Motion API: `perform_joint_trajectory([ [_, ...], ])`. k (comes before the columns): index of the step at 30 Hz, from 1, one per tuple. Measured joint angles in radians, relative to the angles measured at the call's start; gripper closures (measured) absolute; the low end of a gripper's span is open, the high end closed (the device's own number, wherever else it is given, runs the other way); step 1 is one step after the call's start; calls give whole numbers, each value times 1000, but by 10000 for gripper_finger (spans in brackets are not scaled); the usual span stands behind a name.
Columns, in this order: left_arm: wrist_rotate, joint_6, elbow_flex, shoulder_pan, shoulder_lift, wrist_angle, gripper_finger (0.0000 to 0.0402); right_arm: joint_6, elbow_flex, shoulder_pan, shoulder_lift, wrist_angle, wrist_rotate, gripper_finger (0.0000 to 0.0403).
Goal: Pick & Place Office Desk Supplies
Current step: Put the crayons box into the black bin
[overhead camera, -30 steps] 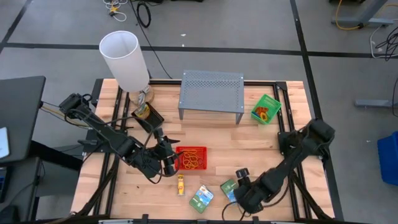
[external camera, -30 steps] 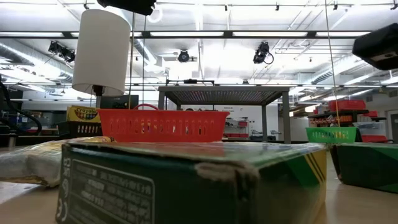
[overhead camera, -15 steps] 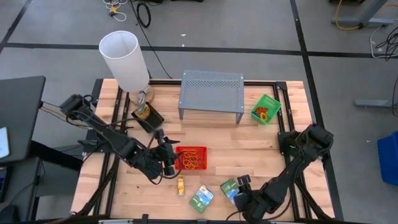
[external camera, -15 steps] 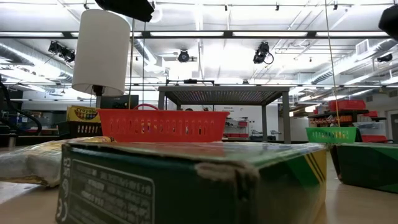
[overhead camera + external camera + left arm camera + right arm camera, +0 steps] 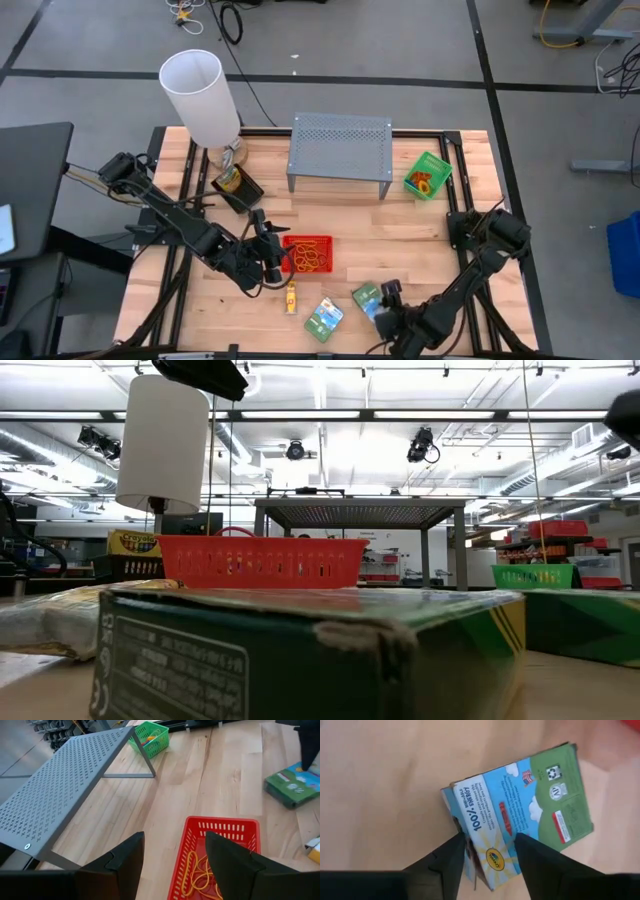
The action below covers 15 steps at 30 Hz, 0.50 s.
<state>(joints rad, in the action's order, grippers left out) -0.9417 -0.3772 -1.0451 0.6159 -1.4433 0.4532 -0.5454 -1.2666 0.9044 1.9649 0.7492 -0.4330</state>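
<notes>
My right gripper (image 5: 384, 306) is at the near edge of the table, closing on a green-blue packet (image 5: 366, 297). My left gripper (image 5: 272, 262) is open and hovers at the left end of the red mesh tray (image 5: 309, 254). Its fingers stand apart over the tray's left wall (image 5: 220, 824) and touch nothing. Orange and yellow rubber bands (image 5: 200, 870) lie in that tray. A second green-blue packet (image 5: 324, 318) and a small yellow-red item (image 5: 291, 296) lie flat near the near edge. The green mesh tray (image 5: 428, 175) sits far right. A yellow-green crayon box (image 5: 238, 183) lies by the lamp base. My right gripper's two fingers are still apart, closing at the packet's blue end (image 5: 487, 855), close to one corner. One finger (image 5: 452, 862) is by the short side wall and the other (image 5: 535, 857) by the long edge. I cannot tell whether the packet is off the table.
A grey perforated stand (image 5: 340, 150) stands at the far middle of the table. A tall white lampshade (image 5: 200, 95) rises at the far left corner. Bare wood lies between the stand and the red tray. In the low view a green packet (image 5: 300, 650) fills the foreground.
My right arm has sunk a little. The packet by its gripper has shifted and turned a little. In the low view that packet's edge now reaches further left.
</notes>
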Motion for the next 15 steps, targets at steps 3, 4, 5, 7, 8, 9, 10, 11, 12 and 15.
perform_joint_trajectory([
  [3,0,0,0,0,0,-2,187,4,1,5,1,-2,-45,243],
  [4,0,0,0,0,0,-5,187,5,1,9,1,-2,-60,257],
  [5,0,0,0,0,0,-8,187,8,1,12,1,-2,-75,275],
  [7,0,0,0,0,0,-10,187,12,1,18,1,-2,-113,321],
  [8,0,0,0,0,0,-10,187,23,1,20,1,-3,-126,348],
  [9,0,-1,0,0,0,-11,187,35,1,22,1,-3,-138,373],
  [10,0,-3,0,0,0,-11,187,52,1,24,1,-2,-154,387],
  [11,0,-4,0,0,0,-11,187,58,1,24,1,-2,-174,391],
  [12,0,-4,0,0,0,-11,187,58,1,24,1,0,-193,391],
  [15,0,-4,0,0,0,-12,187,74,1,17,1,5,-235,398],
])
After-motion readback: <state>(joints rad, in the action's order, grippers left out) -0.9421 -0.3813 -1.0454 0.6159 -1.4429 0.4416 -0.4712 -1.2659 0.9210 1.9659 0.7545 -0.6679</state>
